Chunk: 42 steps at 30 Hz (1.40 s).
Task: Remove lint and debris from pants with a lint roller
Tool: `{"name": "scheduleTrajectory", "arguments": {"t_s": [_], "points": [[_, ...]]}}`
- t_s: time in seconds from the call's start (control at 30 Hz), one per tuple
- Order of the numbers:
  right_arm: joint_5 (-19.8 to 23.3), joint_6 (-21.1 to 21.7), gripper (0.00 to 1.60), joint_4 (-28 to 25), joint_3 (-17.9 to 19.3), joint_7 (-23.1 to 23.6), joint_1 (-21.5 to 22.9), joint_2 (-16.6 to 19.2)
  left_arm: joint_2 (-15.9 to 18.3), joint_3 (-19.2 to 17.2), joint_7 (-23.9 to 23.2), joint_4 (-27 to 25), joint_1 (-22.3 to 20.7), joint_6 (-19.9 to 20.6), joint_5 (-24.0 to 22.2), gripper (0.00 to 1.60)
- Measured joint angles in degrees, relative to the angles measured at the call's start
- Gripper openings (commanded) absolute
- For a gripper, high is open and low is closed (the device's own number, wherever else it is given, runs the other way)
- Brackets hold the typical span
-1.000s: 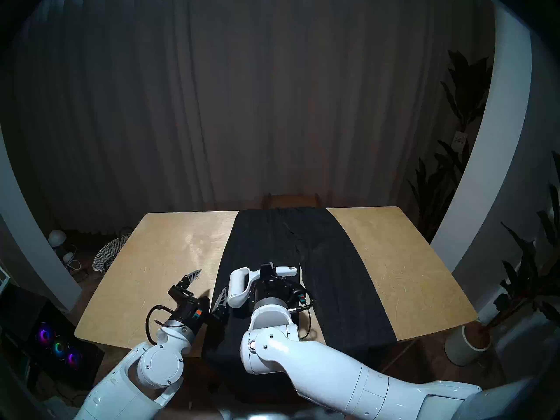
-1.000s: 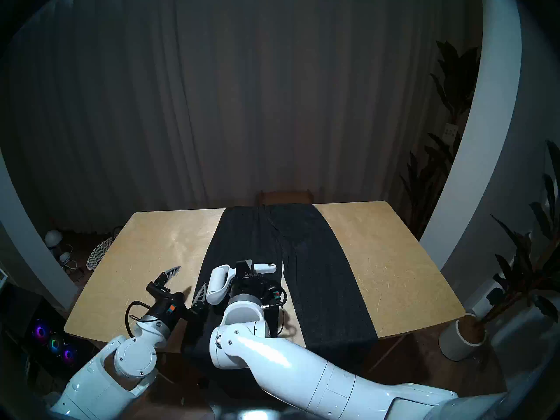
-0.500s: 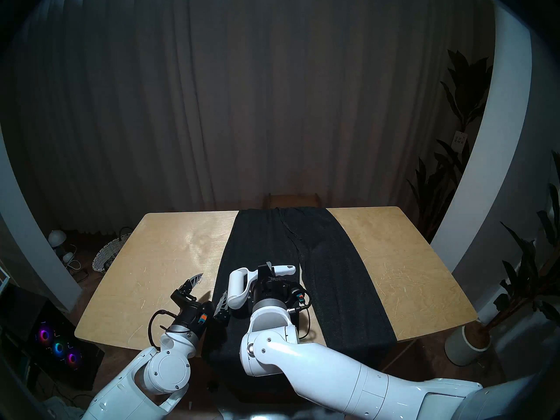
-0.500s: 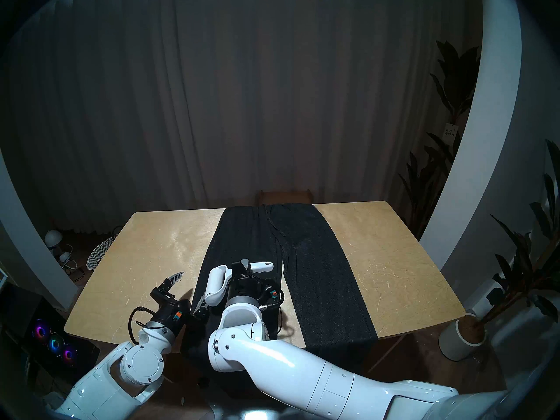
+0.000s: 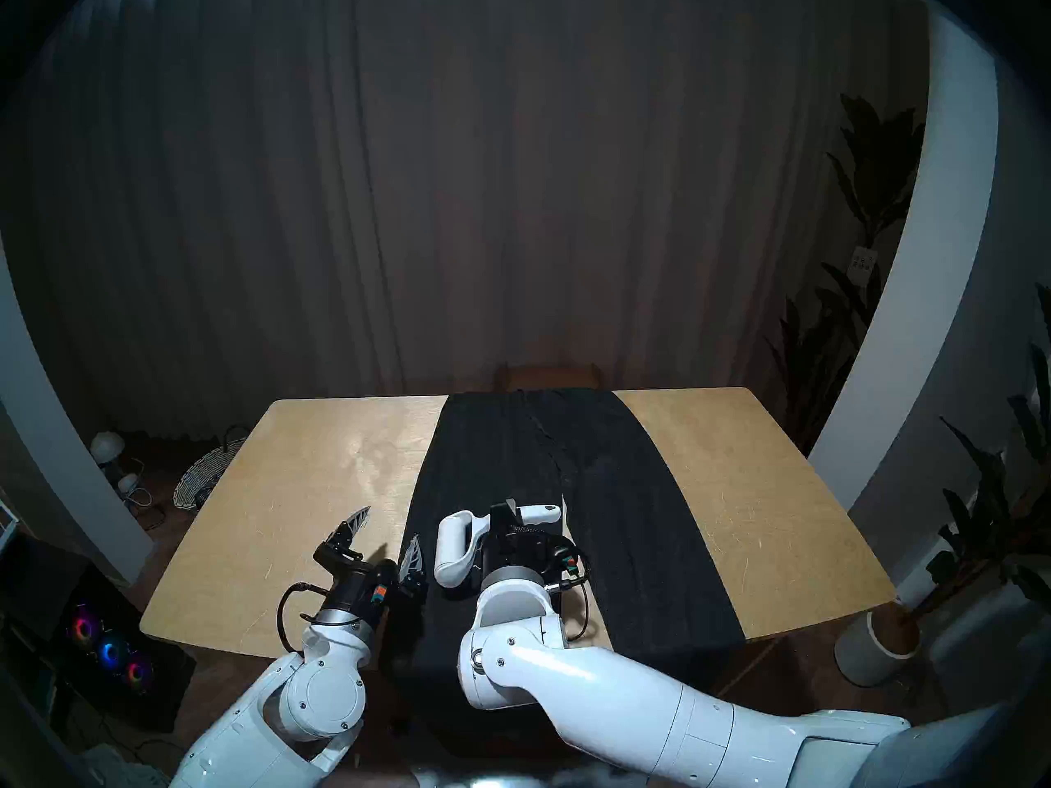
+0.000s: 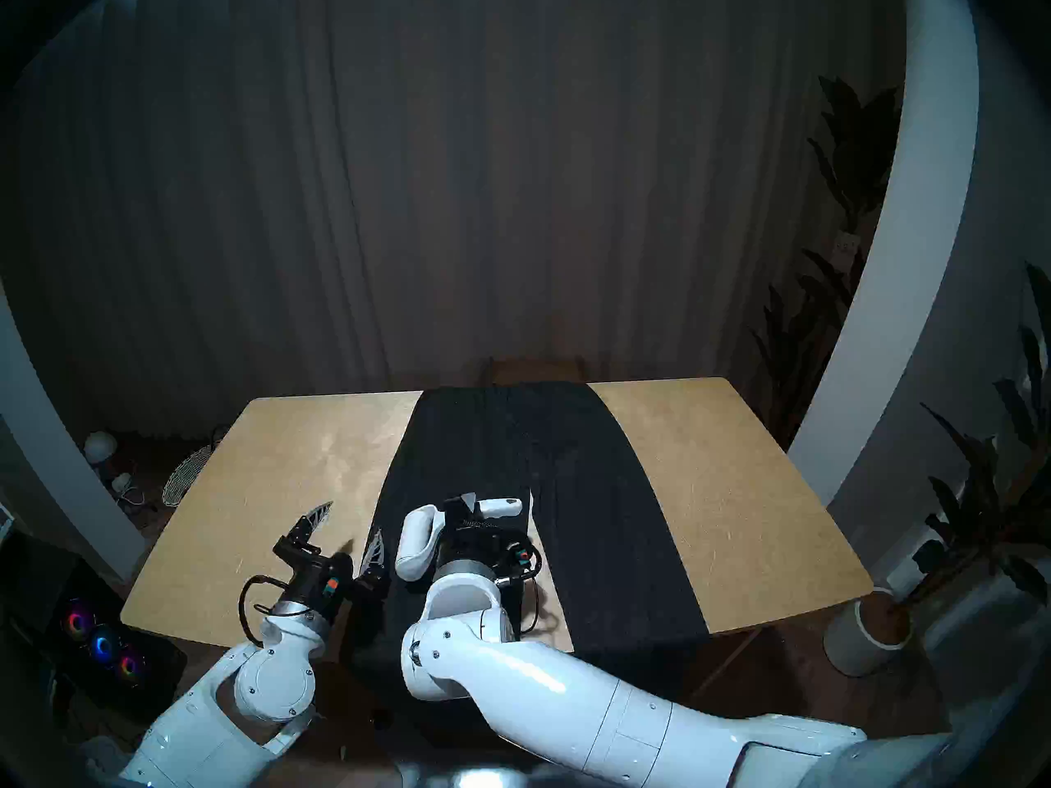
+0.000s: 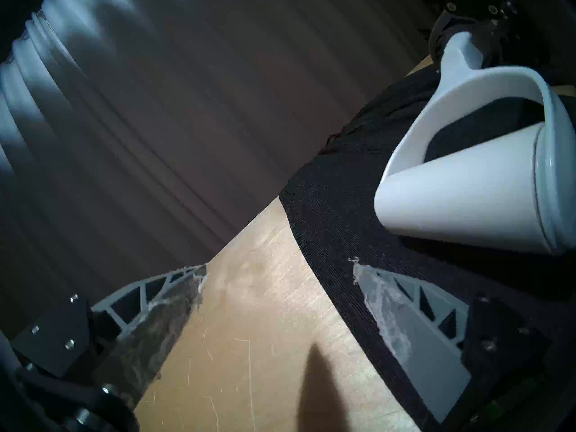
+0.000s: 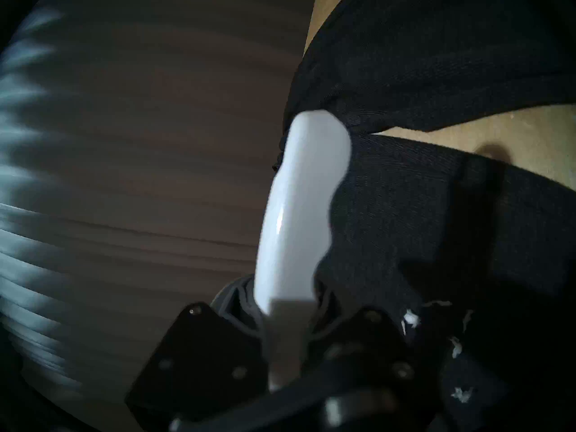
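The right pincer (image 5: pixel 506 514) reached forward over the pants (image 5: pixel 625 519), clamped on the lint roller (image 5: pixel 455 548) handle, with the roll held low over the left leg. The left pincer (image 5: pixel 387 536) stood spread, straddling that leg's outer edge on the tabletop (image 5: pixel 284 485); white lint (image 8: pixel 458 347) flecked the fabric beside the roller.

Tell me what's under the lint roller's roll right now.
The pants lie under the lint roller. Whether the roll presses flecks beneath it is hidden; lint and debris shows nearby.

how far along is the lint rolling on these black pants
Done: the pants lie flat on the table, and the right gripper is shut on the lint roller handle. In hand: the roll sits low over the pants' left leg, contact unclear, with the left gripper open at the pants' edge. Left: white lint flecks remain on the fabric in the right wrist view.
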Motion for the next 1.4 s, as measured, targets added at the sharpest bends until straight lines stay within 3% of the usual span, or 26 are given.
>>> {"name": "scheduleTrajectory", "arguments": {"t_s": [0.53, 0.9, 1.4], "points": [[0.78, -0.06, 0.00, 1.25, -2.92, -1.42, 2.57, -1.05, -1.55, 1.87, 3.33, 2.98, -2.22, -0.60, 2.51, 1.60], [1.16, -0.06, 0.00, 1.32, -2.57, -2.85, 2.94, -0.86, -2.32, 2.43, 4.99, 3.80, -3.17, 0.49, 3.46, 1.60], [0.27, -0.03, 0.00, 1.73, -1.25, -2.96, 0.86, 0.21, -1.20, 2.63, 2.52, 2.02, -2.65, 1.80, 2.18, 1.60]]}}
